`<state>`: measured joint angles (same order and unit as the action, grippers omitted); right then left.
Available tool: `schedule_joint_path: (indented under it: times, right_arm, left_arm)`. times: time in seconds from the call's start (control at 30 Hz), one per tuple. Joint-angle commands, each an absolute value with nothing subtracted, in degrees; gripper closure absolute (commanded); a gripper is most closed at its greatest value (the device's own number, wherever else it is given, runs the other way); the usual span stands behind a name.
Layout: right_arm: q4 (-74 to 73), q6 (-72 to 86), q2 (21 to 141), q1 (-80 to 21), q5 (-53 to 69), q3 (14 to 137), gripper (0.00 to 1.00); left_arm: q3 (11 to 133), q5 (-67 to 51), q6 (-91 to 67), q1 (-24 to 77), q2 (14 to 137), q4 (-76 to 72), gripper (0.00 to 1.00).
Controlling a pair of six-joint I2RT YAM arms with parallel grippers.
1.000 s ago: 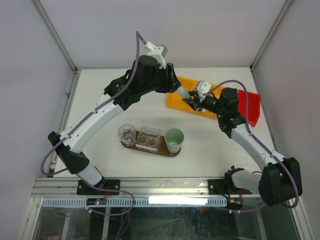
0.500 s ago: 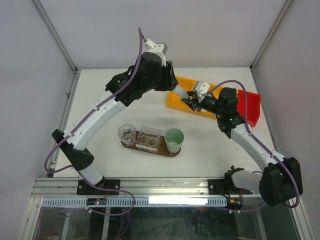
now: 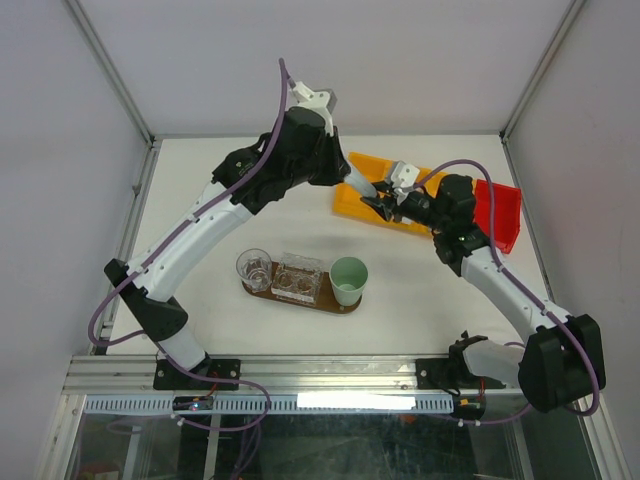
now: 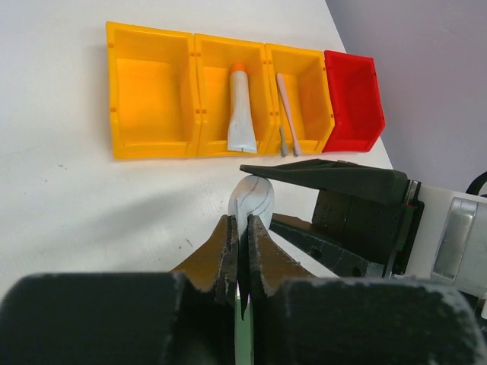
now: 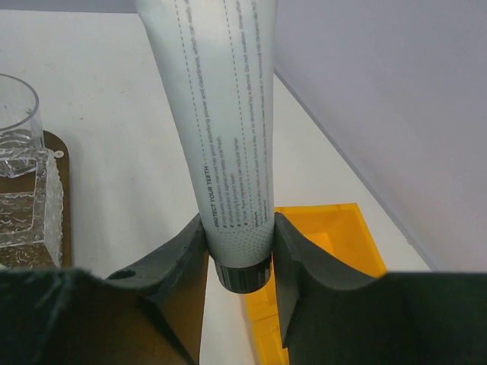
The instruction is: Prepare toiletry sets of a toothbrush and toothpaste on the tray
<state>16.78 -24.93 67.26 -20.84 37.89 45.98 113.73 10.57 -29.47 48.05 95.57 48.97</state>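
The tray (image 3: pixel 310 304) sits in the table's (image 3: pixel 200 180) near half, centred. Farther back and right, one tube (image 5: pixel 221 114) is clenched at both ends: the right gripper (image 5: pixel 237 251) at its cap end, the left gripper (image 4: pixel 242 236) on its flat crimp, long axis running between them. Only the left wrist view shows the far bin's (image 4: pixel 148 91) spare tube (image 4: pixel 240 110) and brush (image 4: pixel 288 110).
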Motion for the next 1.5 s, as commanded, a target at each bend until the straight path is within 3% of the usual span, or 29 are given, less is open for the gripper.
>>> schedule_joint_path:
  times: [0.0,0.07,0.1,0.13,0.17,0.37,0.7,0.83,1.47]
  right_arm:
    - [18.3,-24.3,66.9,-21.1,38.1,49.2,0.79]
    - [16.6,-24.3,66.4,-21.1,38.1,49.3,0.79]
    - [15.2,-8.2,66.1,-21.1,42.5,49.6,0.79]
    - [13.7,4.5,65.7,-21.3,45.6,49.9,0.1]
    - [12.1,5.0,65.1,-21.2,46.2,50.4,0.01]
    - [2.4,5.9,61.1,-21.3,43.5,52.9,0.0]
    - [-19.3,7.6,55.1,-21.0,14.3,59.1,0.0]
    - [-20.5,5.9,52.8,-20.5,5.1,58.4,0.0]
    - [-20.2,5.0,45.9,-20.1,2.6,58.0,0.0]
  left_arm:
    - [116.2,11.1,-28.9,48.5,94.2,50.3,1.0]
    - [116.2,11.4,-28.8,48.6,93.5,51.2,1.0]
    - [116.2,11.8,-28.7,48.6,93.2,51.6,1.0]
    - [116.2,12.2,-28.5,48.6,92.8,52.1,1.0]
    - [116.3,12.6,-28.1,48.5,92.5,52.8,1.0]
    - [119.0,13.2,-26.4,48.3,91.7,59.2,1.0]
    - [118.4,17.4,-25.4,48.3,87.2,72.3,1.0]
    - [116.7,19.0,-25.7,48.3,84.7,76.0,1.0]
    - [101.4,17.8,-28.2,48.4,79.3,74.5,1.0]
